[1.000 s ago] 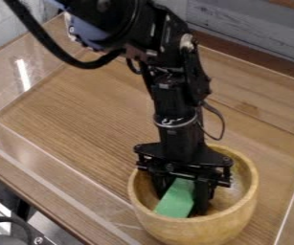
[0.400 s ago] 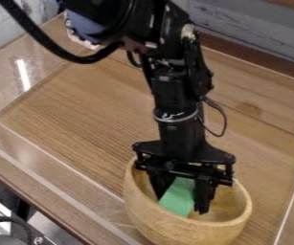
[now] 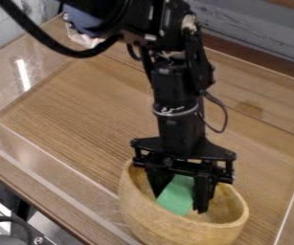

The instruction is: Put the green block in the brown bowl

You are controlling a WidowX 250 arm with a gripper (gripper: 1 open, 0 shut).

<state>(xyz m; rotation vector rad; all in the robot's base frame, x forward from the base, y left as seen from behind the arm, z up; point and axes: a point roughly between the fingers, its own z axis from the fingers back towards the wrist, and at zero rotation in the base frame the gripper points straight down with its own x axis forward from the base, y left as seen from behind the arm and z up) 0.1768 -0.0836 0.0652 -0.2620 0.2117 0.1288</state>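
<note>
The brown bowl (image 3: 175,225) sat on the wooden tabletop (image 3: 79,115), and everything else lay around it. Its light wood was rounded, with a thick rim, and the near side of its wall faced the camera. Inside the bowl was the green block (image 3: 177,194), leaning at a slant, its upper end reaching up among the black parts of the claw (image 3: 184,195) and its lower end down in the hollow.

The claw reached down into the bowl from above, its fingers on either side of the block. The block looked to be held between them, though the fingertips were partly hidden, so how firmly they pressed could not be told. The black arm (image 3: 177,96) rose above the bowl toward the top of the view, a dark cable (image 3: 221,115) looping out beside it.

To the left of the bowl ran a clear, shiny strip (image 3: 47,167) along the tabletop's edge. Beyond the bowl, past the far edge of the tabletop, stood a pale grey, wood-grained surface (image 3: 258,36).
</note>
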